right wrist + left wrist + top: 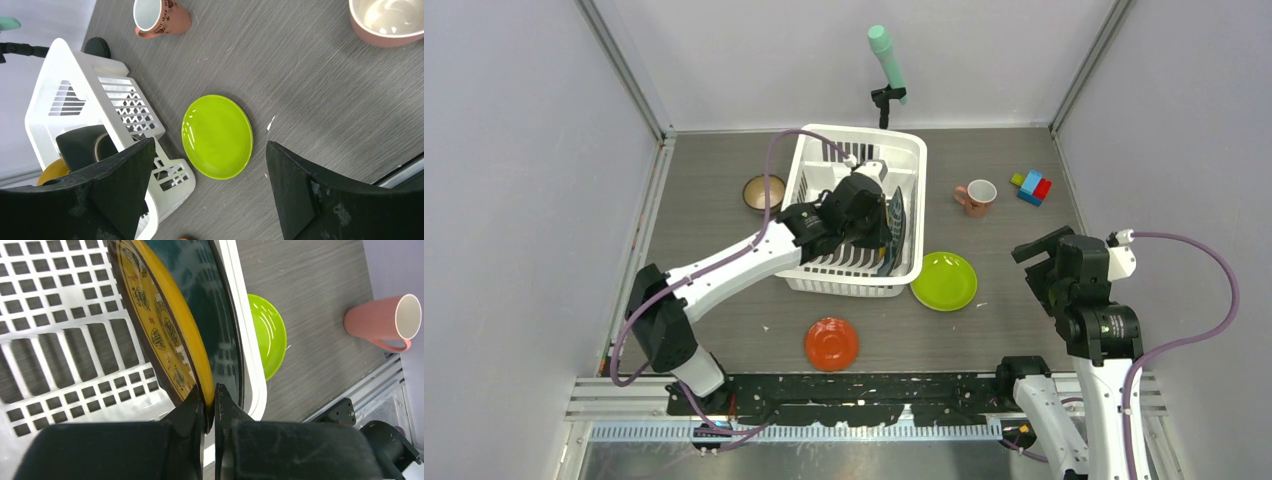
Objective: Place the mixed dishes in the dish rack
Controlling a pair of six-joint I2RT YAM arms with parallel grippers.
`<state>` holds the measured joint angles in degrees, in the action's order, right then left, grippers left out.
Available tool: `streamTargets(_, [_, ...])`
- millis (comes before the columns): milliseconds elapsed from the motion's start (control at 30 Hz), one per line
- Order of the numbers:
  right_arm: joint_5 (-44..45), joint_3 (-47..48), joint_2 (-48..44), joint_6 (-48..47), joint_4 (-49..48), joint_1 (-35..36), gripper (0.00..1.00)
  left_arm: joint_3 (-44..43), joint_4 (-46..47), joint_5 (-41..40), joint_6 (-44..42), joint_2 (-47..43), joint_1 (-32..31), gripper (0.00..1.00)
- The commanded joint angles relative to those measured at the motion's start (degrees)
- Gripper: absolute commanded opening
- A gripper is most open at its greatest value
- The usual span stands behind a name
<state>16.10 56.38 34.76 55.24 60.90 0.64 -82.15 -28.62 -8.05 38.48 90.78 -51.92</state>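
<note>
The white dish rack [911, 150] stands at the back middle of the table. My left gripper [876, 215] is inside it, shut on the rim of the yellow patterned plate [165, 315], which stands on edge. Its jaws [210, 412] pinch that rim. The dark teal plate [212, 300] stands on edge just behind it, against the rack's right wall [247, 340]. My right gripper [1042, 262] is open and empty, hovering right of a lime-green plate [944, 281]. That plate also shows between its fingers in the right wrist view [217, 136].
A red-orange dish [831, 343] lies in front of the rack, and a small brown bowl [764, 193] to its left. A pink mug [976, 198] lies right of it. Another pinkish cup or bowl [390, 20] shows in the right wrist view. Toy blocks [1031, 186] and a mint-green cylinder [887, 55] stand at the back.
</note>
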Motion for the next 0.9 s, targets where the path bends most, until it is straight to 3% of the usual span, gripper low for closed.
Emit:
streamTargets(0, [-1.88,-0.69,0.12,-0.13,-2.90,0.06,0.87,-0.30,2.11,3.77,1.09,0.61,0.85,0.00])
streamTargets(567, [-5.37,-2.07,2.34,-1.20,-3.81,0.06,0.86,0.97,0.18,6.13,0.59,7.62,1.73,0.00])
streamTargets(600, [-5.55,-2.11,2.83,-1.52,-3.75,0.06,0.86,0.61,-0.65,5.63,0.43,7.88,1.76,0.03])
streamTargets(733, [-6.35,-2.48,6.11,-3.12,-2.36,0.06,0.89,-0.82,-3.75,4.70,-0.91,8.29,1.76,0.32])
streamTargets(867, [-10.58,-4.59,9.92,-4.44,-3.21,0.06,0.89,-2.13,-5.47,4.62,-2.17,7.11,1.75,0.47])
